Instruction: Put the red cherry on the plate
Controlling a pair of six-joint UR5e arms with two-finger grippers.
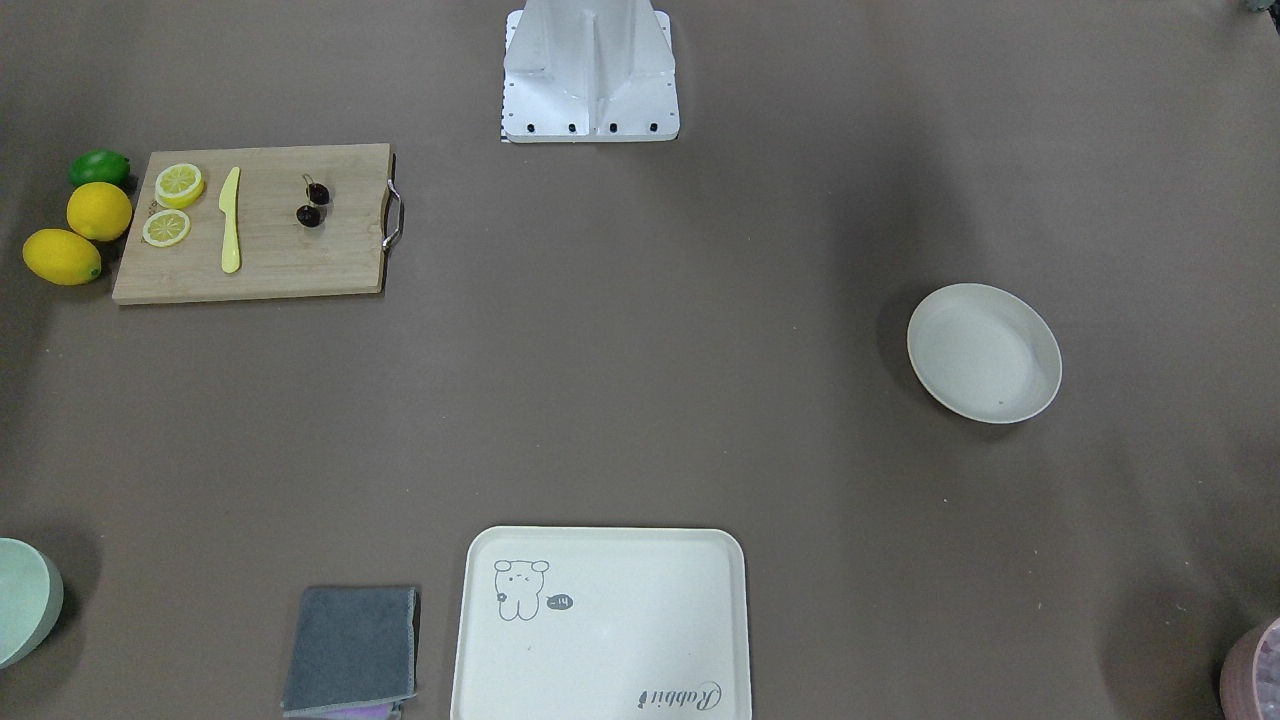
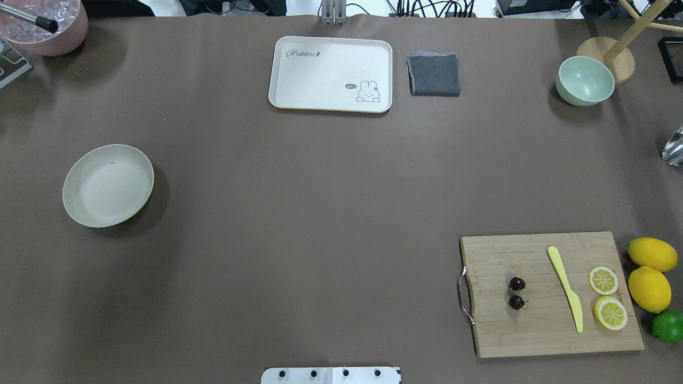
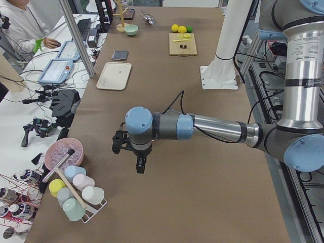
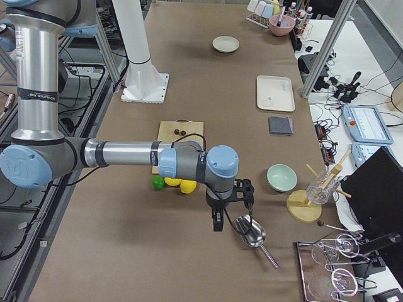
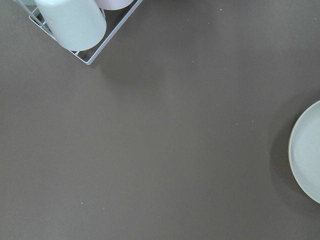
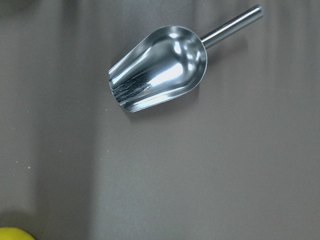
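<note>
The red cherry [image 2: 516,293], a pair of tiny dark glossy fruits joined by stems, lies on the wooden cutting board [image 2: 533,330] at the near right of the overhead view. The plate [image 2: 108,185], round, off-white and empty, sits far off on the table's left side; its edge [image 5: 306,150] shows in the left wrist view. My left gripper [image 3: 139,164] hangs above bare table beyond the plate, near a cup rack. Past the lemons, my right gripper [image 4: 217,223] hovers by a metal scoop [image 6: 160,67]. Both appear only in side views, so I cannot tell their state.
On the board lie a yellow knife [image 2: 565,288] and two lemon slices [image 2: 603,280]. Two lemons [image 2: 649,288] and a lime [image 2: 668,326] sit beside it. A cream tray [image 2: 331,73], grey cloth [image 2: 434,74] and green bowl [image 2: 585,80] line the far edge. A person sits at a desk.
</note>
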